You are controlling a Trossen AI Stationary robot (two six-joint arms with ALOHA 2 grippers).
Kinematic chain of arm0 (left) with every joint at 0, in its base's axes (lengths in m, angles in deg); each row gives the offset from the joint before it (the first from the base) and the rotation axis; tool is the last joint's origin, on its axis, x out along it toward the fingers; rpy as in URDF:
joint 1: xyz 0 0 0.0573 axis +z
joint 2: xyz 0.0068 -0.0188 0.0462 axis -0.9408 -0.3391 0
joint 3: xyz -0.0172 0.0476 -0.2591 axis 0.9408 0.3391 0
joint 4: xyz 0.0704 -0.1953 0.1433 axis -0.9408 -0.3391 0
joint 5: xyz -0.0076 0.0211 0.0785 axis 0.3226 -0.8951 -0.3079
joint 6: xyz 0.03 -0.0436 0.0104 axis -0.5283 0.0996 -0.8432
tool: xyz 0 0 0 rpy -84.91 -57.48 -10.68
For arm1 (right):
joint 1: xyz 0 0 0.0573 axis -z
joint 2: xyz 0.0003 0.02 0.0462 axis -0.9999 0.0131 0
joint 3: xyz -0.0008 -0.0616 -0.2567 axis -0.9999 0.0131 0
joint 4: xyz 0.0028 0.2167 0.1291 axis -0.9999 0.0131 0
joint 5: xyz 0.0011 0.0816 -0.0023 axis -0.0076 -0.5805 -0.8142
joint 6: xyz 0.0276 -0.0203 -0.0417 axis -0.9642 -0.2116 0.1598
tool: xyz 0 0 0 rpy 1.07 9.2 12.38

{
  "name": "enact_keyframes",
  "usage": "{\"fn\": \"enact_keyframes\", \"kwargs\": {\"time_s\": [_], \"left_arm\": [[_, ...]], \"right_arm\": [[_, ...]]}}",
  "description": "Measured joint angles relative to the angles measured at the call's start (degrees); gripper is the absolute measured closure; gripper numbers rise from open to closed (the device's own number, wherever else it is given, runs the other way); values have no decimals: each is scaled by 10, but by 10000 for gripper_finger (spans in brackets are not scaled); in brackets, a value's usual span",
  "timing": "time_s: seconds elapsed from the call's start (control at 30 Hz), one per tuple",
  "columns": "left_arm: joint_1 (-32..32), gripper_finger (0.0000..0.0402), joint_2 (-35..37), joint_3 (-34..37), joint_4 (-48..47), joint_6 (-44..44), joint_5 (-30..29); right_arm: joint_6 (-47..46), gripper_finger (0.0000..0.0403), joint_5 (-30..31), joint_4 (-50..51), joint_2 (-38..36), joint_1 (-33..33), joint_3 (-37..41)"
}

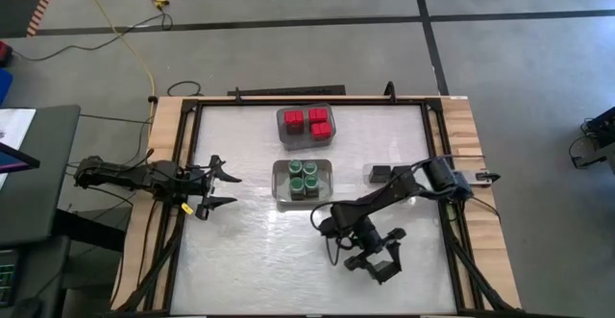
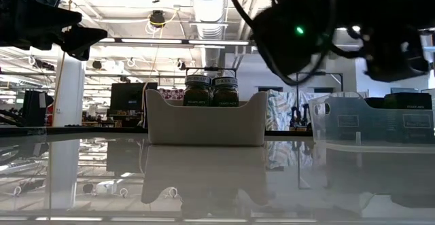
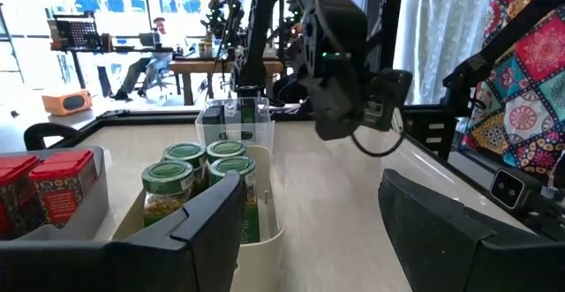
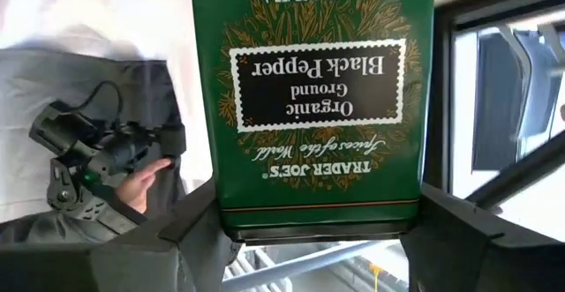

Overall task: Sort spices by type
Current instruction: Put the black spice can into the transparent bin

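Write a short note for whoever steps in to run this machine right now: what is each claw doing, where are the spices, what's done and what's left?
Right gripper: shut on a black pepper tin, held above the table's near right part.
Left gripper: open, empty, waiting at the left edge.
Done: red-topped spices in the far bin; green-lidded jars in the middle bin.
Left: set the tin in the clear bin on the right.

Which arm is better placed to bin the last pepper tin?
Right. The right gripper already holds the black pepper tin, and the tin bin sits on its side of the table. The left gripper hovers open and empty, far from it.
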Motion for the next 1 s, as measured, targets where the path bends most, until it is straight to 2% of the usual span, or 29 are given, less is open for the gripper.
{"fn": "enact_keyframes", "kwargs": {"time_s": [0.17, 0.4, 0.77, 1.0], "left_arm": [[0, 155, 0, 0, 0, 0, 0], [0, 155, 0, 0, 0, 0, 0], [0, 155, 0, 0, 0, 0, 0], [0, 155, 0, 0, 0, 0, 0]], "right_arm": [[-1, 106, -1, -32, 2, 3, 31], [-11, 106, 0, -91, 2, 10, 36], [-12, 65, 16, -89, 2, 10, 36], [-11, 62, 16, -89, 2, 10, 36]]}}
